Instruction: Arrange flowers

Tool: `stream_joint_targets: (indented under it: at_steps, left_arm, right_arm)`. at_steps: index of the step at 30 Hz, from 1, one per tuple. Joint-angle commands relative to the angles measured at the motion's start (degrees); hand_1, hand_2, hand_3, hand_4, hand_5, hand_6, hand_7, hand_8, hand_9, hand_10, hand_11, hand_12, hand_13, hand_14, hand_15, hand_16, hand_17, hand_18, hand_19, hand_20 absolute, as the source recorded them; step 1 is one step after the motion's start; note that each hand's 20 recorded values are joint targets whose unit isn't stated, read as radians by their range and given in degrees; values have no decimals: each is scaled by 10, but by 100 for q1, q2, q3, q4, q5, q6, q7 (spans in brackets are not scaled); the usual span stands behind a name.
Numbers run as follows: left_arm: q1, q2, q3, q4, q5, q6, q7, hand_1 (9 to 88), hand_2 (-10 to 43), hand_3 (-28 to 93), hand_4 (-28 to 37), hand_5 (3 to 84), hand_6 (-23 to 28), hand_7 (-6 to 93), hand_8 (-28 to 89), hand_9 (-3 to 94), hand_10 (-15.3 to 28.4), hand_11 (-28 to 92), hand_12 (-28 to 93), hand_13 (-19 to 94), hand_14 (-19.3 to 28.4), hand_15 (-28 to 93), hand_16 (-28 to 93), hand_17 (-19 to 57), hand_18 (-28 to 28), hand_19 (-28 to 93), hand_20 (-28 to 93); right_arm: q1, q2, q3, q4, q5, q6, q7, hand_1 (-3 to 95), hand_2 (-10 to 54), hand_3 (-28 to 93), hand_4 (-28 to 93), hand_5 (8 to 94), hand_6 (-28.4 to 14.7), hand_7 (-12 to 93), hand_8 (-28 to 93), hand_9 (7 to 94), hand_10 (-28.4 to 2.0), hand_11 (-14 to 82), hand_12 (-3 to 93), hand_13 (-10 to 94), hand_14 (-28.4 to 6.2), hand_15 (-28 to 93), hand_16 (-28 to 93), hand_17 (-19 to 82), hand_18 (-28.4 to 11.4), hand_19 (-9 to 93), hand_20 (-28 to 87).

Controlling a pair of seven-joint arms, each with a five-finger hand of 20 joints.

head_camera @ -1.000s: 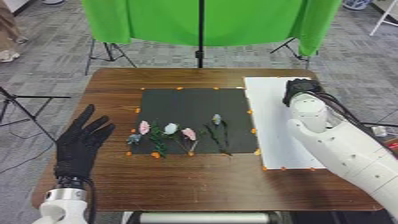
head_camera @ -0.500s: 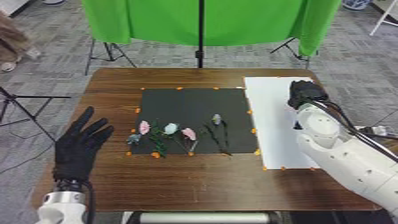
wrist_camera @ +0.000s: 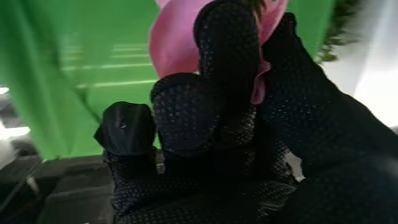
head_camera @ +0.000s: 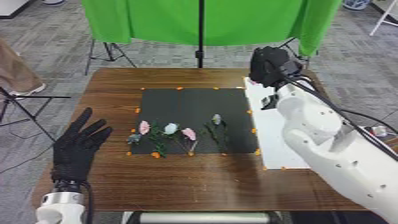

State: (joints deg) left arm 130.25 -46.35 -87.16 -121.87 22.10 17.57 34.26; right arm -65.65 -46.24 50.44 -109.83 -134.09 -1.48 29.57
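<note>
No lettering or numbers can be read.

A hand could pass along the near edge of the tabletop (head_camera: 164,189) and over the mat's (head_camera: 191,102) far half; flowers (head_camera: 171,129) obstruct its near half, the left hand (head_camera: 75,156) the left edge, the right arm (head_camera: 311,120) the right.

Right arm (head_camera: 313,117): white, rounded shells; small dark spots
Left arm (head_camera: 59,212): white; silvery band at the wrist
Cables (head_camera: 334,105): black; slim
Left hand (head_camera: 75,156): black fabric glove
Right hand (head_camera: 266,64): black glove; pale-flecked weave
</note>
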Motion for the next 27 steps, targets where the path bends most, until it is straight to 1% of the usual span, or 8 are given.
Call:
stream_joint_targets:
  at_steps: [1, 9, 12, 14, 15, 19, 25, 27]
  left_arm:
    - [60, -396, -80, 25, 303, -204, -290, 233, 81, 748, -255, 334, 72, 96, -76, 344, 192, 266, 142, 256, 257, 539, -56, -81, 258, 495, 268]
    - [5, -449, -89, 57, 345, -247, -347, 234, 80, 747, -256, 335, 71, 96, -76, 345, 191, 264, 142, 258, 257, 538, -57, -79, 257, 493, 267]
    - [41, -200, 27, 45, 128, -151, -124, 233, 81, 749, -257, 334, 71, 98, -77, 343, 191, 268, 143, 255, 258, 541, -57, -81, 258, 495, 268]
    - [30, -93, 99, 49, 33, -115, -4, 233, 81, 749, -257, 334, 71, 97, -77, 345, 191, 267, 143, 256, 259, 540, -57, -81, 258, 494, 268]
    - [54, -131, 63, 41, 72, -130, -73, 233, 81, 749, -257, 334, 71, 98, -77, 344, 192, 267, 142, 256, 258, 539, -57, -81, 258, 494, 268]
    - [35, 94, 178, 42, -113, -43, 160, 234, 81, 749, -257, 335, 71, 98, -77, 345, 191, 268, 141, 257, 257, 539, -58, -80, 257, 494, 268]
    - [32, 116, 241, 48, -153, -37, 214, 235, 81, 748, -256, 335, 72, 96, -77, 346, 192, 266, 141, 257, 257, 538, -58, -80, 257, 494, 268]
    - [34, 16, 196, 58, -59, -88, 136, 236, 81, 746, -258, 336, 72, 96, -77, 346, 191, 266, 142, 258, 257, 536, -59, -78, 257, 494, 267]
  right_arm:
    - [-1213, -458, -347, 127, -219, 227, 100, 551, -95, 712, -283, 870, 7, 175, 49, 922, -63, 232, 334, 731, -58, 763, 208, 354, -209, 932, 589]
    - [-1311, -299, -513, 189, -171, 556, 388, 534, -95, 717, -283, 858, 17, 182, 28, 908, -67, 255, 320, 707, -68, 780, 196, 328, -209, 932, 582]
    - [-1442, -307, -444, 152, -437, 526, 279, 494, -95, 705, -283, 809, 27, 139, -4, 876, -72, 287, 290, 691, -75, 790, 188, 312, -210, 932, 585]
    - [-1463, -287, -415, 117, -610, 520, 343, 436, -95, 741, -283, 750, 35, 135, -61, 847, -81, 340, 244, 678, -83, 801, 181, 300, -215, 932, 592]
    - [-1543, -278, -317, 66, -694, 406, 305, 406, -95, 759, -283, 717, 39, 132, -102, 828, -89, 375, 212, 670, -88, 808, 178, 295, -218, 932, 598]
    - [-1588, -144, -170, -108, -899, 310, 245, 327, -95, 720, -283, 636, 22, 111, -118, 785, -106, 439, 202, 652, -109, 832, 177, 285, -228, 932, 622]
    - [-1680, -3, 174, -358, -752, 423, 234, 281, -95, 688, -283, 611, 13, 102, -113, 757, -132, 492, 204, 639, -124, 861, 180, 283, -233, 932, 649]
    - [-1932, -15, 634, -548, -312, 451, 141, 264, -95, 694, -283, 611, 11, 101, -113, 741, -140, 478, 195, 619, -132, 857, 173, 270, -234, 932, 643]
